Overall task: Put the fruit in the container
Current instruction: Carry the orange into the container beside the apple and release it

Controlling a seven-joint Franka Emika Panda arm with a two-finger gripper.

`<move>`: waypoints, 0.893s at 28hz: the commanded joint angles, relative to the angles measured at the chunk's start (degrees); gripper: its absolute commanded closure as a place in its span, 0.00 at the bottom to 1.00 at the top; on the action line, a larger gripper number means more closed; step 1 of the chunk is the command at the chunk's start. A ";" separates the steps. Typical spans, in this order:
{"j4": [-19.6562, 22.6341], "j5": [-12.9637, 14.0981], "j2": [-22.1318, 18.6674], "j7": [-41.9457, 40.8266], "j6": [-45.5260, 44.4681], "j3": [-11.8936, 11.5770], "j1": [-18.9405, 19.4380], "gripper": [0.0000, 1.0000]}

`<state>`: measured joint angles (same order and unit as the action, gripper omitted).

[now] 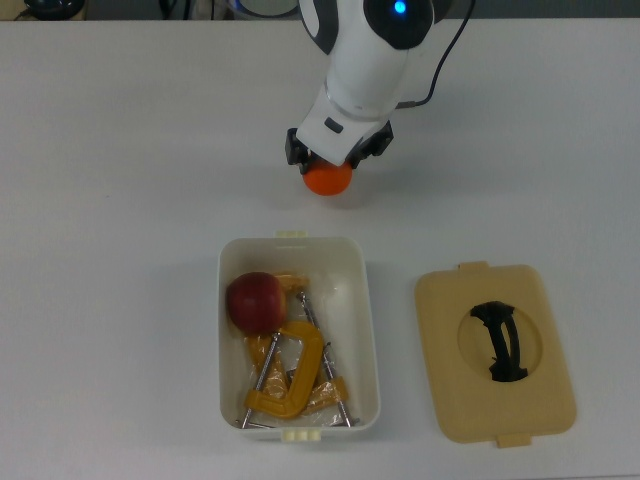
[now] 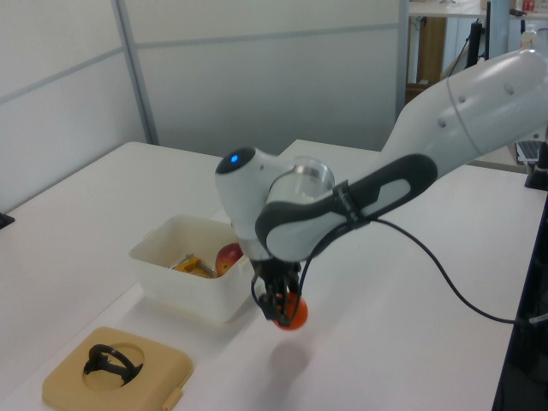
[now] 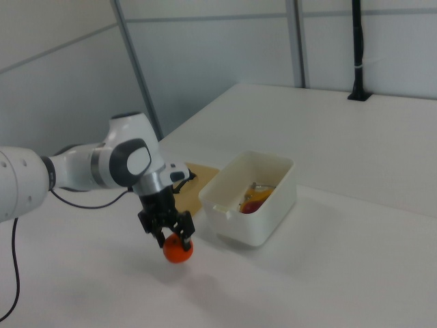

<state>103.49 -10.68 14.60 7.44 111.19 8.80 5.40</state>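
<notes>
container [image 1: 366, 300] holds apple [image 1: 256, 302], c-clamps [image 1: 295, 372]; gripper [image 1: 330, 168] grips orange [image 1: 328, 179].

Container [image 1: 365, 330] sits on the table [image 1: 120, 200], lower centre in the top view. Inside it, apple [image 1: 255, 302] lies at the end nearer the arm, toward the top view's left wall; C-clamps [image 1: 290, 375] fill the rest, touching the apple. Lid [image 1: 495, 350] lies flat on the table just beside the container, on the top view's right, apart from it. Orange [image 1: 328, 179] is above the container's short end in the top view, outside it, clamped in the gripper [image 1: 333, 166] and off the table in the left view, just beside the container's near corner there.
</notes>
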 commanded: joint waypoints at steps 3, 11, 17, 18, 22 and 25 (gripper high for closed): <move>-6.71 -0.83 -1.50 0.38 0.78 -2.73 -0.13 0.79; -9.27 -3.11 0.86 7.39 14.20 -4.22 -0.30 0.79; -9.27 -8.91 3.94 14.52 23.27 -4.40 -0.48 0.75; -9.27 -9.62 4.56 15.23 24.41 -4.40 -0.48 0.75; -9.18 -11.47 5.71 17.69 27.06 -4.49 -0.92 0.52; -9.18 -11.38 6.06 17.87 27.06 -4.49 -0.92 0.19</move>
<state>95.18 -20.75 19.94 23.31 137.05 4.79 4.57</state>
